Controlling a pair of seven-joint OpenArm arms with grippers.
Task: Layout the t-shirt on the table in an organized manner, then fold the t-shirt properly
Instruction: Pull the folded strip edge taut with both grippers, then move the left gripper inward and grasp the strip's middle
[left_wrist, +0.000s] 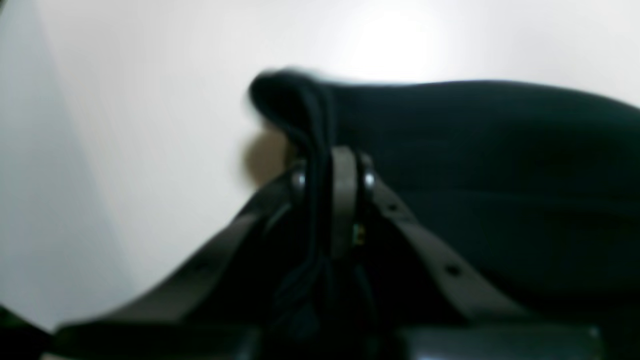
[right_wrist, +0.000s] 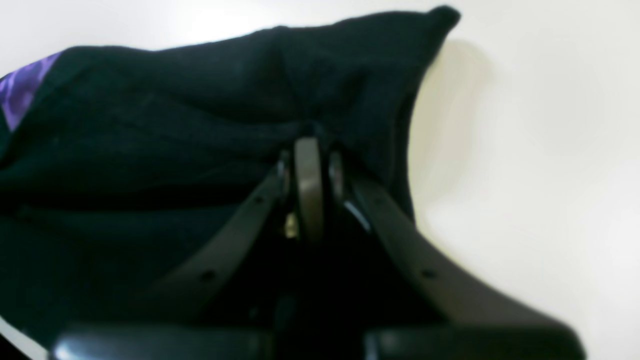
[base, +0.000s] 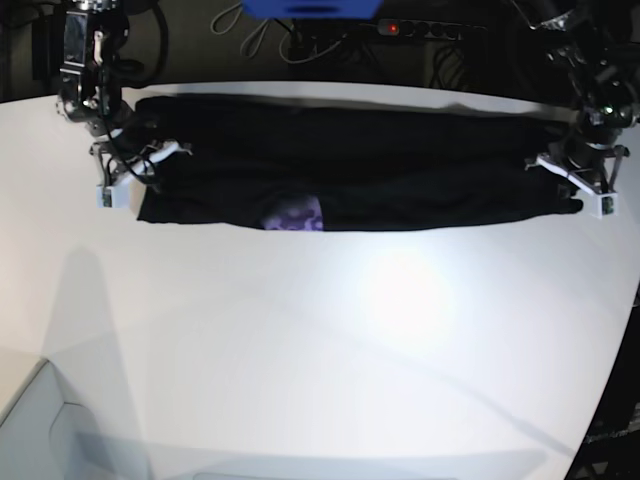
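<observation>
Tool (left_wrist: 327, 210) fingertips blurred, partly hidden by t-shirt (left_wrist: 480, 140).

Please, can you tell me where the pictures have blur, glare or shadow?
Left wrist view: soft overall, the black t-shirt smeared at its top edge; a brownish shadow beside its fold. Right wrist view: sharper cloth, faint shadow right of the shirt's corner. Base view: bright glare on the white table, which also carries a grey shadow at lower left.
</observation>
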